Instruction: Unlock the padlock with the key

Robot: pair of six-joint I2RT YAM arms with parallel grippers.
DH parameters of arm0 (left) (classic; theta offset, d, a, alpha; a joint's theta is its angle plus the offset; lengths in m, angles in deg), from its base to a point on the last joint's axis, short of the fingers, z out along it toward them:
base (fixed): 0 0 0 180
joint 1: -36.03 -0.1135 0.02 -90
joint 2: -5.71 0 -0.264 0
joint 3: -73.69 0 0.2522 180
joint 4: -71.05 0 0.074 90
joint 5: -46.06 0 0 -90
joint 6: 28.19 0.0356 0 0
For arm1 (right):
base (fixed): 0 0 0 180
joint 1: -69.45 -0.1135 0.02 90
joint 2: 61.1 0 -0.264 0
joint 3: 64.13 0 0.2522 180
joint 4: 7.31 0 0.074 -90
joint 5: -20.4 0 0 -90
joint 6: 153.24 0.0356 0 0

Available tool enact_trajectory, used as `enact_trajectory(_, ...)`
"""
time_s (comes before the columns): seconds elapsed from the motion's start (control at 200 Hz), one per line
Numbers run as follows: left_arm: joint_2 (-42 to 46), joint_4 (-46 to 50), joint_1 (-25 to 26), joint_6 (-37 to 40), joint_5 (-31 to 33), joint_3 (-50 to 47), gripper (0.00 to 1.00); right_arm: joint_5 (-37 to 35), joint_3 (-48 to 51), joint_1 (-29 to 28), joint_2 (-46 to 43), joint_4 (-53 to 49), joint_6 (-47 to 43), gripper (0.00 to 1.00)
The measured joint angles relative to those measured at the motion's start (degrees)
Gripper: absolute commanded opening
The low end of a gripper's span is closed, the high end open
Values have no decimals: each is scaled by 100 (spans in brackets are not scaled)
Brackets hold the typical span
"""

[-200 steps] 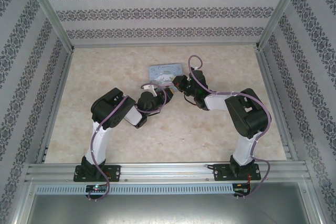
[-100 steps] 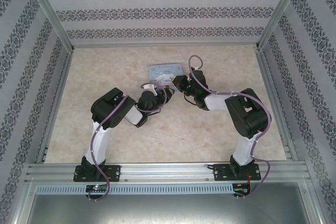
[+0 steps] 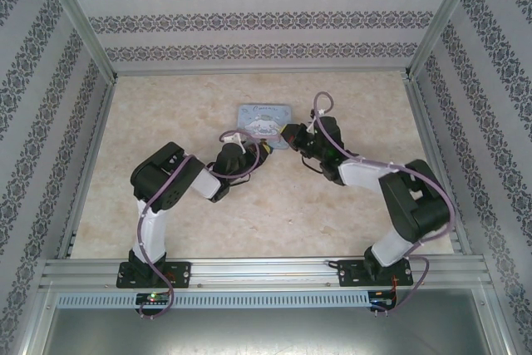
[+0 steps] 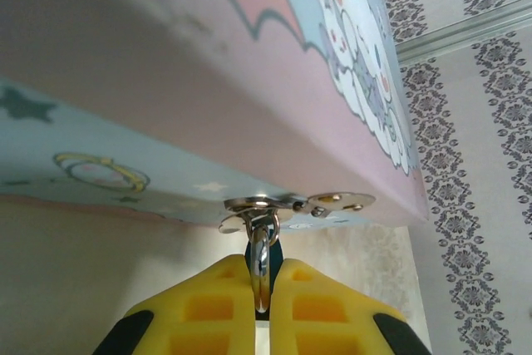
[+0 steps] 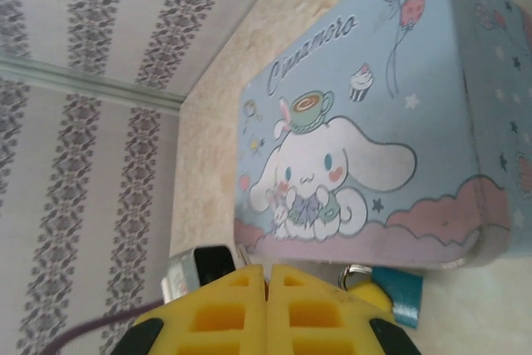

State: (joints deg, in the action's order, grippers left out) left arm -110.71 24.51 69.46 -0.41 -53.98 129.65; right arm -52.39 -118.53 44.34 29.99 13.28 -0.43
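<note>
At the tip of my left gripper point(image 4: 263, 276) the padlock point(image 4: 261, 247) is clamped, hanging under the tin point(image 4: 208, 81). My right gripper point(image 5: 268, 276) is pressed together, with the padlock just to its right. Whether it pinches the key I cannot tell. I judge I'm steadying the padlock for insertion. Next comes fine aiming.

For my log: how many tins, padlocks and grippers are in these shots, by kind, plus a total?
tin: 1
padlock: 1
grippers: 2 (left gripper, right gripper)
Total: 4
</note>
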Motion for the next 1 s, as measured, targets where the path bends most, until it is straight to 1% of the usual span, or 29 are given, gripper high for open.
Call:
enact_trajectory(0.16, 411, 315, 0, -4, -48, -319, 0, 133, 955, -7, -732, 13, 0, 0)
enact_trajectory(0.36, 905, 632, 0, -4, -236, -691, 0, 365, 1749, -146, -1086, 24, 7, 0)
enact_trajectory(0.48, 1117, 796, 0, -2, -455, -780, 0, 573, 1980, -293, -1102, 170, 50, 0)
enact_trajectory(0.615, 1272, 898, 0, -2, -793, -785, 0, 769, 2232, -319, -1119, 426, 234, 0)
enact_trajectory(0.809, 1390, 940, 0, -94, -1207, -785, 0, 774, 2474, -319, -1117, 669, 568, 0)
enact_trajectory(0.999, 1392, 933, 0, -282, -1399, -785, 0, 726, 2579, -330, -1010, 962, 828, 0)
